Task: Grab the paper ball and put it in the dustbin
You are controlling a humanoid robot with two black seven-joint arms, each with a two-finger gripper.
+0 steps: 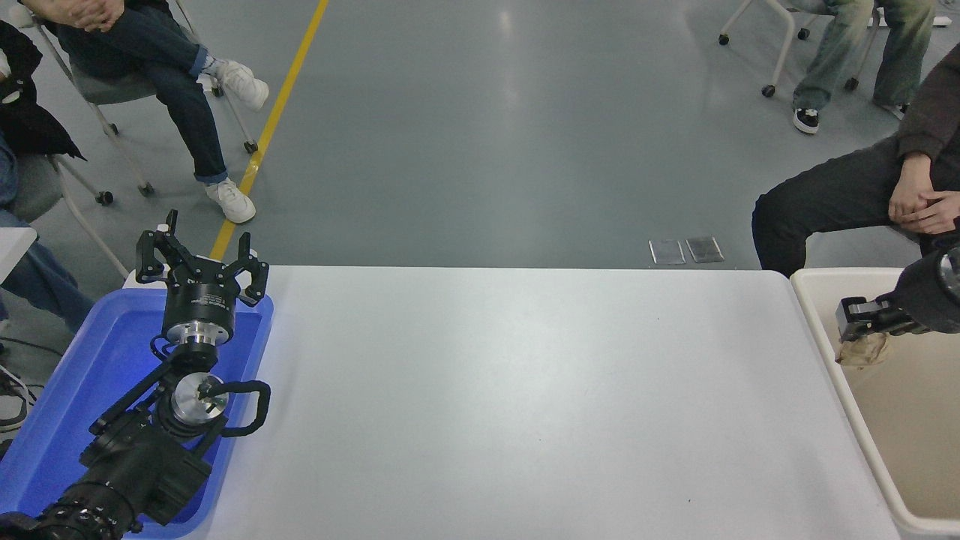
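While the right end effector [855, 321] reaches in from the right edge of the frame, its black fingers are pressed together on the top of the paper ball [862, 350], which hangs beneath them inside the outline of the dustbin [814, 315], just past the bin's left wall. The ball is a small tan-beige lump, wrinkled and irregular, with creased folds and a slightly pointed lower left corner; its colour is close to the cream of the bin behind it, so its lower outline is hard to separate from the inner wall. Its upper part is covered by the fingers, and whether it touches the wall cannot be told. Only the fingers, a short dark body and a rounded wrist segment of the right arm show; the rest is cut off at the right edge. The dustbin itself is cropped by the right and bottom edges, showing its thick rounded rim, its upper left corner and a stretch of smooth deep interior. At the lower left of the frame the left end effector [201, 259] sits parked above a blue tray [67, 390], its fingers spread apart and holding nothing. The white bench [510, 405] fills the middle of the frame. Seated people are partly visible along the top corners and the right edge, cropped by the frame.
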